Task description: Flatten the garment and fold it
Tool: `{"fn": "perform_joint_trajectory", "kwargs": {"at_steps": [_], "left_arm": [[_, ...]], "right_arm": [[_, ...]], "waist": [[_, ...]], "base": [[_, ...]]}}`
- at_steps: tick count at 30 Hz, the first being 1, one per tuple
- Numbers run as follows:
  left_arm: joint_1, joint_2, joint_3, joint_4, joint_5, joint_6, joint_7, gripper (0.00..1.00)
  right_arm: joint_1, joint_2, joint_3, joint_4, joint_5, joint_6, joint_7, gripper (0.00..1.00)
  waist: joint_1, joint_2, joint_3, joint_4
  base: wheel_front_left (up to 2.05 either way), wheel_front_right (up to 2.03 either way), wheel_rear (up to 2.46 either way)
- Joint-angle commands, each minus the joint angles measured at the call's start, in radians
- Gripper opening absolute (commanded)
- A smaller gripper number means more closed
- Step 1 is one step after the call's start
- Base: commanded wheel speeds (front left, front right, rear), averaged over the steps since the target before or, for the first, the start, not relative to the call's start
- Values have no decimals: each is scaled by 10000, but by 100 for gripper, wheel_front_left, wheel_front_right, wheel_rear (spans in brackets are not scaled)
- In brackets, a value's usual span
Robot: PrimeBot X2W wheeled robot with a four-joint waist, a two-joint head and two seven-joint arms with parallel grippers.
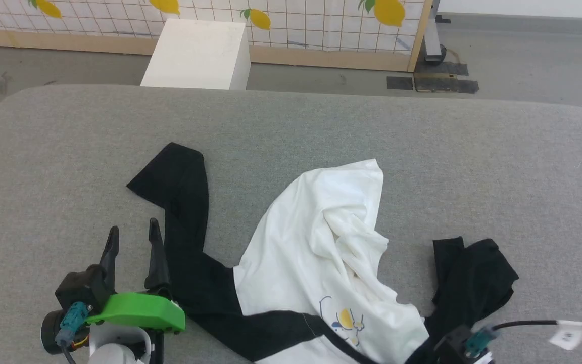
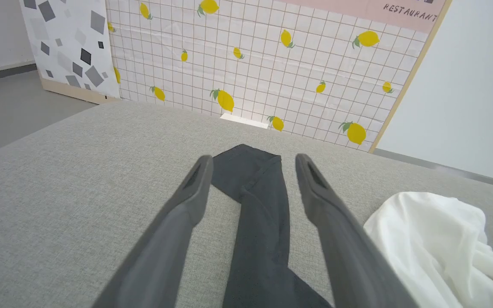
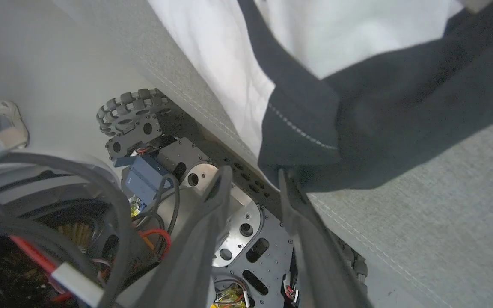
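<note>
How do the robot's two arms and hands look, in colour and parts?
The left hand has two long dark tapered fingers, a black body, a bright green cover, a teal plug and a white forearm. The right hand has the same dark fingers, a teal connector and a black cable with a white tag.

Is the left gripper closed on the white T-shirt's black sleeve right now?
No, the left gripper stands wide open, and the white T-shirt's black sleeve lies free on the grey padded surface.
</note>
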State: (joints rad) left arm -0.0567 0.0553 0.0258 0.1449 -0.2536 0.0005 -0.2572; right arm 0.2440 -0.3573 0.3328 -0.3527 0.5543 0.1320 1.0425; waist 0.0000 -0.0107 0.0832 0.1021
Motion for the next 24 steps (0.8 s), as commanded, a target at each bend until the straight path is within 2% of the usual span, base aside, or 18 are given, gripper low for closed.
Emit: {"fn": "perform_joint_trajectory", "kwargs": {"at_steps": [1,4,7,10,13,16,23,24], "left_arm": [[62,-27,18,-22,151,-49,-45,100],[-4,-31,-25,-11,138,-89,-45,100],[-104,-35,-90,-25,113,-108,-45,100],[-292,-40,-221,-38,95,-136,-45,100],[-529,-45,-360,-60,58,-124,-45,100],[-828,-48,-552,-53,-81,-113,-45,100],[-1013,-49,-845,5,-291,-4,-45,100],[-1012,-49,-871,17,-313,12,-45,100]], "right_arm": [[46,261,-213,-225,-104,-13,-230,100],[-294,968,-863,-657,-582,-13,-1680,100],[-1211,1719,-1291,-625,-1306,-13,-3674,100],[-2179,2182,-1417,297,-2152,-13,-5156,100],[-3056,2545,-1631,1672,-2974,-13,-5930,100],[-3955,2915,-1902,3588,-3653,-13,-5629,100],[-4872,3060,-1624,5670,-3320,-13,-3594,100],[-4955,3063,-1421,5785,-3130,-13,-3207,71]], "waist": [[0,107,46,26],[0,107,133,114],[0,107,311,260],[0,107,554,477],[0,107,792,717],[0,107,1102,1023],[0,107,1344,1321],[0,107,1351,1343]], "base": [[0,0,0],[0,0,0],[0,0,0],[0,0,0],[0,0,0],[0,0,0],[0,0,0],[0,0,0]]}}
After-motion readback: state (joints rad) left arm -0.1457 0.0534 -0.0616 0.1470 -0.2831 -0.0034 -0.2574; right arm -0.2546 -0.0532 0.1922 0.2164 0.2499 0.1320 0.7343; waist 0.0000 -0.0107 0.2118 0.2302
